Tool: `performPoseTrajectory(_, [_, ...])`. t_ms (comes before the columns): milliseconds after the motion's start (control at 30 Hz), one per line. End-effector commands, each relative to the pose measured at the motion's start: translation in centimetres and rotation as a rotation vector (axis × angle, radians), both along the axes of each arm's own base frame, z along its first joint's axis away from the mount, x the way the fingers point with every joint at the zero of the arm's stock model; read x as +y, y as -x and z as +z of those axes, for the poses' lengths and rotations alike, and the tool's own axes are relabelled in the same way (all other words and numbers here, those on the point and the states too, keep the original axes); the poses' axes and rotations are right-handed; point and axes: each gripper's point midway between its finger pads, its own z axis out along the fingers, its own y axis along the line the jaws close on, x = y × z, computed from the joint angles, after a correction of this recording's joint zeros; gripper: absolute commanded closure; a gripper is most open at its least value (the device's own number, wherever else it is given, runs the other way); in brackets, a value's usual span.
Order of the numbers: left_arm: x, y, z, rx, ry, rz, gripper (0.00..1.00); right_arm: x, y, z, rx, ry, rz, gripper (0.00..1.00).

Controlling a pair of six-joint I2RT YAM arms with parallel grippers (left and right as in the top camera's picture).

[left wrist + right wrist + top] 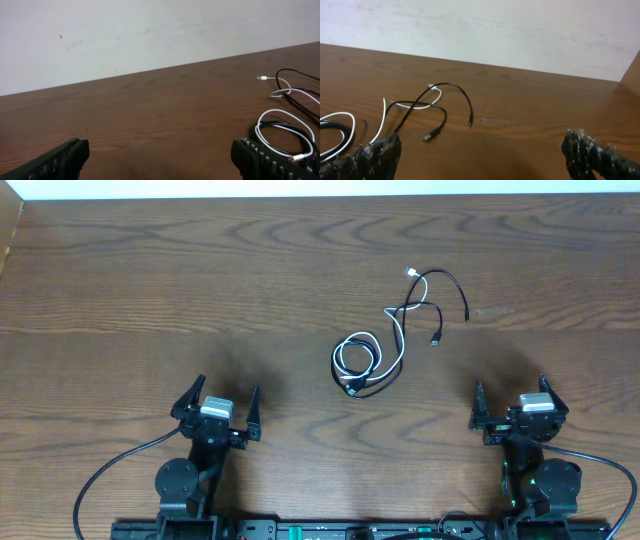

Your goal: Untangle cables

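Observation:
A black cable (447,280) and a white cable (397,340) lie tangled together on the wooden table, right of centre. Both coil into a loop at the lower left of the tangle (355,365) and trail up to plug ends at the far right. My left gripper (216,412) is open and empty near the front left, well apart from the cables. My right gripper (512,404) is open and empty at the front right. The left wrist view shows the white cable (277,120) at its right. The right wrist view shows the black cable (437,105) at its left.
The brown wooden table (150,300) runs to a white wall at the back. A table edge shows at the far left (8,250). Thick black wires (110,470) run from the arm bases at the front edge.

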Motion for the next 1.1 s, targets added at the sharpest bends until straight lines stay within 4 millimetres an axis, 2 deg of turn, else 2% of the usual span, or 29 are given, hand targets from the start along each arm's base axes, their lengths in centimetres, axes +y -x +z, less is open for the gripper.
performPoseTrajectory(0, [-0.5,0.2,-1.5,0.055,0.018,-0.032,0.04,-0.1,0.0,-0.1,0.003,-0.012,-0.007,0.01])
performPoseTrajectory(233, [-0.4,0.2,-1.7,0.067,0.024,-0.024,0.04,-0.1,0.0,-0.1,0.003,-0.012,-0.004,0.01])
performPoseTrajectory(400, [-0.4,0.1,-2.7,0.112,0.024,-0.024,0.04,0.0,0.0,-0.1,0.002,-0.013,0.001,0.01])
performPoseTrajectory(633, [-0.4,0.0,-4.5,0.191,0.026,-0.022,0.04,0.2,0.0,0.0,0.004,-0.126,0.002,0.01])
performPoseTrajectory(833, [-0.4,0.0,-5.2,0.261,0.152,0.006,0.04,0.2,0.1,-0.1,0.013,-0.139,0.000,0.01])
performPoseTrajectory(967, [0.0,-0.2,-4.7,0.282,0.177,0.038,0.04,0.1,0.0,-1.3,0.076,-0.153,-0.010,0.01])
performPoseTrajectory(1067, [0.0,-0.3,-3.8,0.328,0.199,0.048,0.04,-0.2,0.0,-2.7,0.187,-0.146,-0.035,0.01])
